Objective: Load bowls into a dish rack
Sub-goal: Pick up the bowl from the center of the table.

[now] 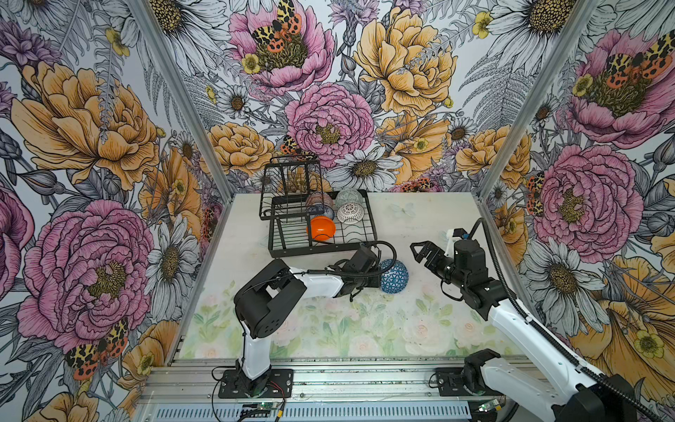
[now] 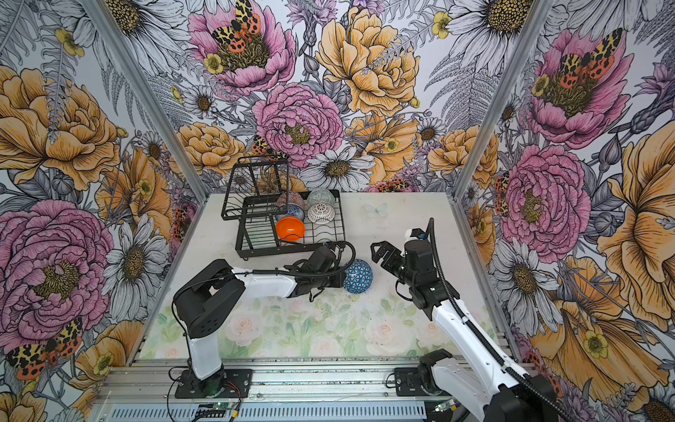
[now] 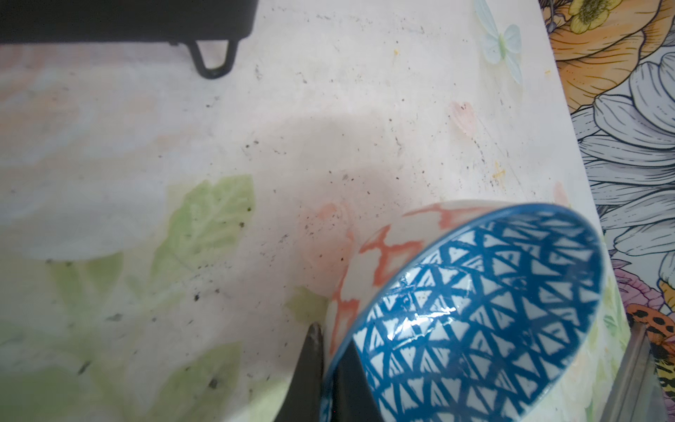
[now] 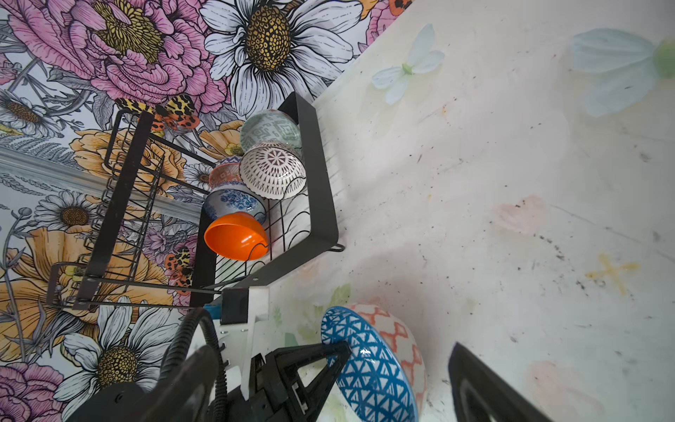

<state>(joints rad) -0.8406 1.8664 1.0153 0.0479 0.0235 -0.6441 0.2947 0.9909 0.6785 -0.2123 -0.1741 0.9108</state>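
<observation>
**Near edge, 6 o'clock.** An aluminium rail along the table carries both arm bases.

**Left side.** The left arm reaches toward 2 o'clock over the flower-printed table. At its end the left pincer is clamped together on the rim of the blue geometric bowl. The left wrist view shows one finger inside the rim and one outside.

**Mid-table.** The blue geometric bowl sits outside the dish rack, tipped on edge. Its blue-triangle inside is turned up toward both top views, and its outside is an orange-white lattice. Whether its lower edge rests on the table cannot be told.

**3 o'clock of that bowl, just beside it.** The right pincer has its jaws wide apart, holds nothing and points toward 10 o'clock.

**11 o'clock of the bowl.** The dish rack is black wire. In both top views the left arm's wrist overlaps the rack's near right corner, between bowl and tray.

**Low tray, bowls tipped on edge:**
- the plain orange bowl is nearest
- the blue-white floral bowl is touching behind it
- the orange-white bowl comes next, farther back
- the black-white lattice bowl stands at 3 o'clock of the floral one
- the pale green-grey bowl is against the lattice bowl's far side

**Rack's 9 o'clock end.** The raised basket tier stands here.

**Far side, 12 o'clock.** Floral wallpaper covers the three walls.
</observation>
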